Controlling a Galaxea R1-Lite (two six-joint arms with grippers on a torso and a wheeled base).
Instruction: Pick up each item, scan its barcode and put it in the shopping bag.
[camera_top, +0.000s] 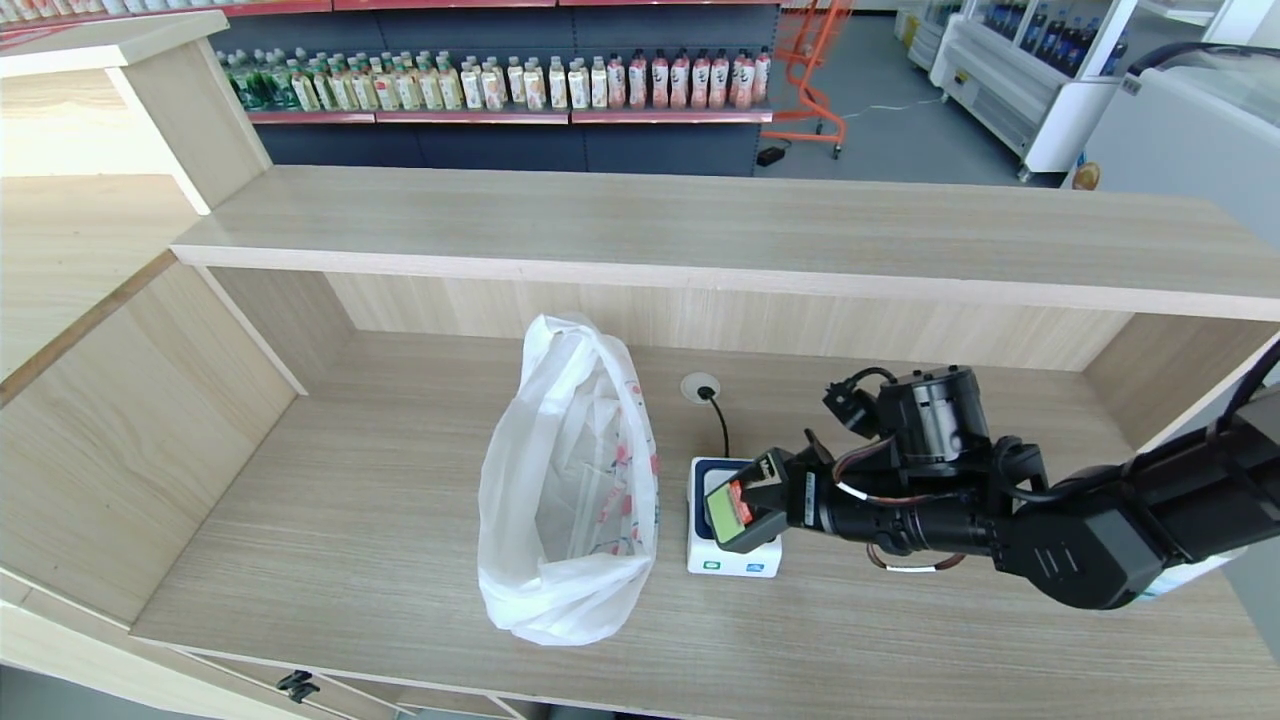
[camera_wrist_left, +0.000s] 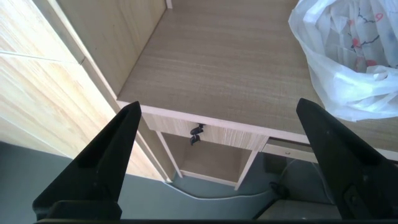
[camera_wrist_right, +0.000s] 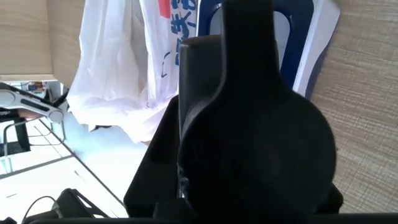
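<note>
Off the counter (camera_top: 330, 540) front edge, left gripper (camera_wrist_left: 219, 107) fingers spread, empty. Shopping bag (camera_top: 570, 500) mouth sags; packet (camera_top: 726, 508), pinched by right gripper (camera_top: 748, 508) above scanner (camera_top: 735, 566), may snag the limp rim and drop outside.

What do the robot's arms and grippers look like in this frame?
The right arm is matt black, built of thick cylindrical segments, with thin white and reddish cables looping along it and a small black camera mounted above. The right gripper is black too. The left gripper has two black wedge-shaped fingers.
</note>
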